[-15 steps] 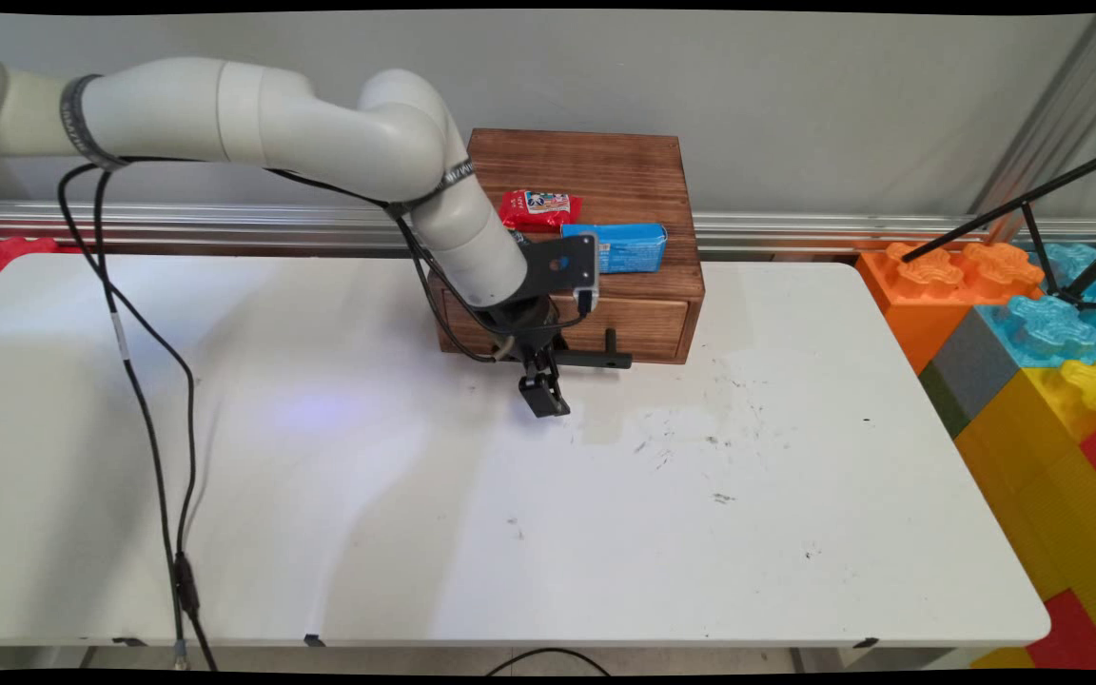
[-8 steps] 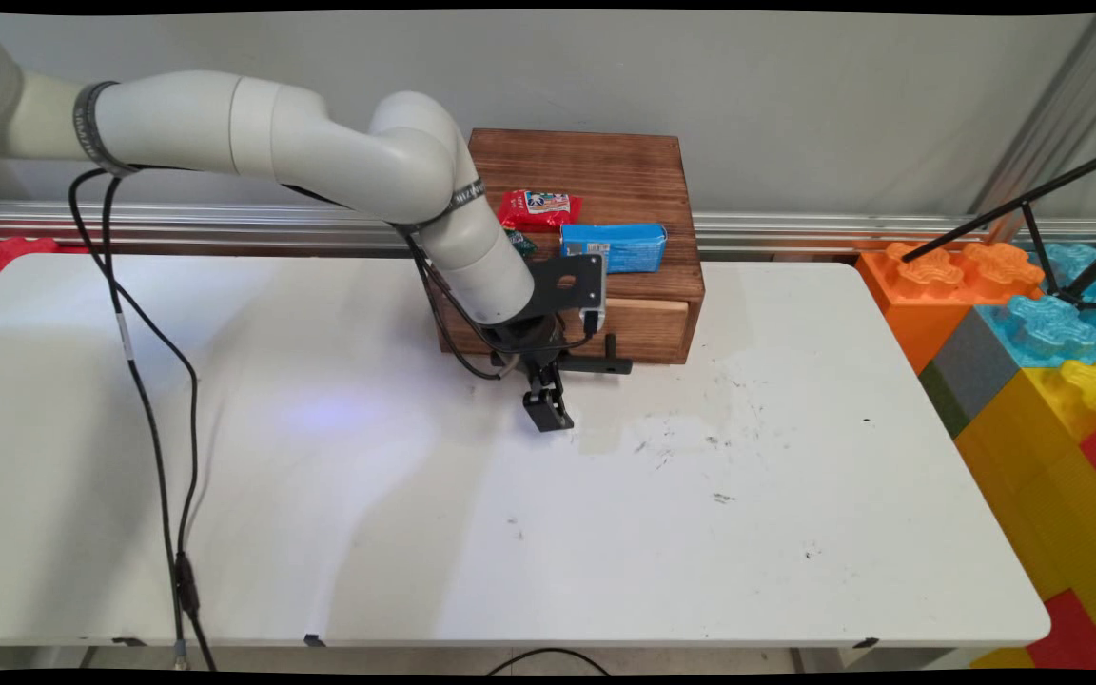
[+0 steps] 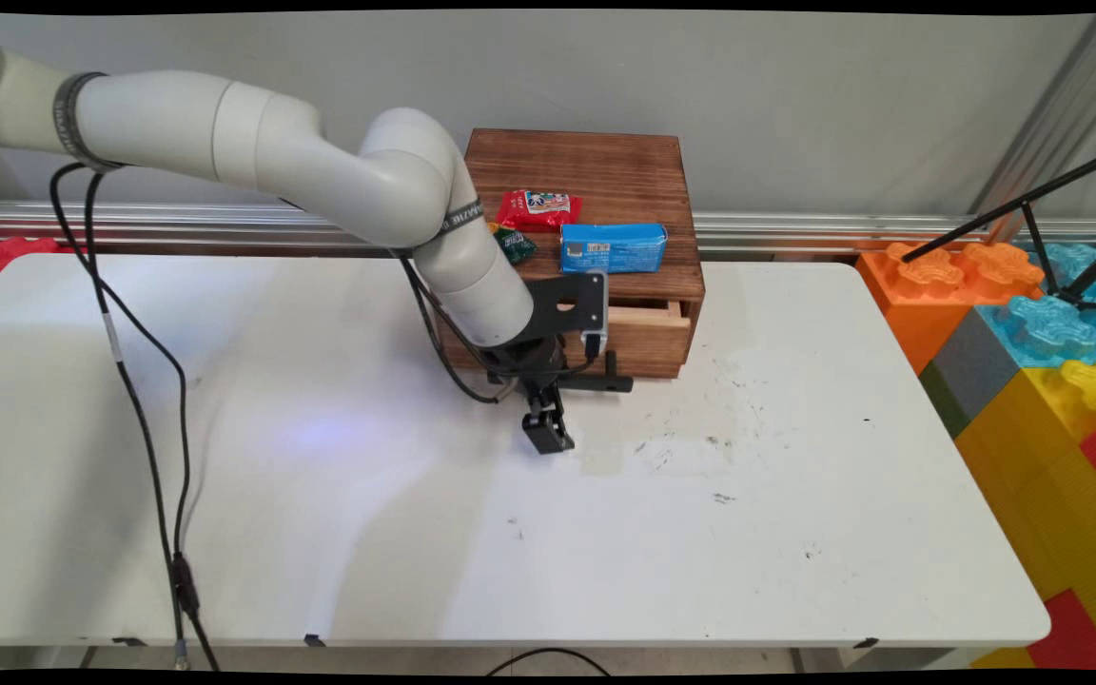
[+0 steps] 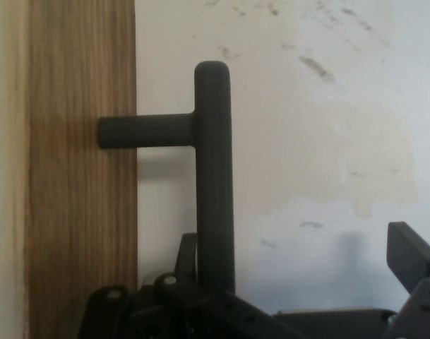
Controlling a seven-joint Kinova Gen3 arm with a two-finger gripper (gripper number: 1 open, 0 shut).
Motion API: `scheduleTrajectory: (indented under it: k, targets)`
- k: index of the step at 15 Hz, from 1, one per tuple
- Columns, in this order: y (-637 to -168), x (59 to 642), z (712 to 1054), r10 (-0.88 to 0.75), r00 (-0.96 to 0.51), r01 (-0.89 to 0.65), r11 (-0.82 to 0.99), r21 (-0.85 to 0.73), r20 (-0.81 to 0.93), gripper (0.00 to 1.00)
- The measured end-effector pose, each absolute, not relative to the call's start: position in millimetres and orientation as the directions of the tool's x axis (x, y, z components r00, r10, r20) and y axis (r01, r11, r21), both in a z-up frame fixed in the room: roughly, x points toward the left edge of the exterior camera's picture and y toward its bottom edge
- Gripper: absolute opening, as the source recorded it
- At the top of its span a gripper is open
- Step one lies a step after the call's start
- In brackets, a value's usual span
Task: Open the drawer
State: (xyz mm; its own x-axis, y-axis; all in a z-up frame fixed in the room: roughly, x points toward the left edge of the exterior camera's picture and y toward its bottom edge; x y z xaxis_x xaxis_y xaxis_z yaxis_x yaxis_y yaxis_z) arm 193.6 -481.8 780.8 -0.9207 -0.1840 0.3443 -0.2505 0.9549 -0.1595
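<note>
Gripper (image 3: 548, 433) low at near face of the wooden box (image 3: 605, 162), tips pointing down, close over the white table (image 3: 415, 571).

Fingers spread apart, not clamped. In the hand view the black T-bar handle (image 4: 213, 176) runs down into the gripper (image 4: 299, 296), close by one finger. The other finger (image 4: 412, 258) is well clear of the bar.

Handle (image 3: 596, 383) sticks out toward the near side from the drawer (image 3: 648, 328). Drawer stands a little way out of the box, pale inner wood showing at the top right.

On box top, none near the hand:
- blue packet (image 3: 613, 247), near edge
- red packet (image 3: 537, 209), farther back
- small green packet (image 3: 513, 243), left, partly behind the arm

Judgement: bar looks hooked, not pinched, so contact is one-sided. If you move the hand, go slow and straight, square to the drawer front (image 4: 80, 212), and watch tip clearance over the table.
</note>
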Motion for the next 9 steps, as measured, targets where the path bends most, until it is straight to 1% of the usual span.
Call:
scheduleTrajectory:
  k: [9]
  targets:
    - [-449.3, 183.6, 787.0, -0.191, -0.917, -0.258, 0.954, -0.155, 0.350, 1.00]
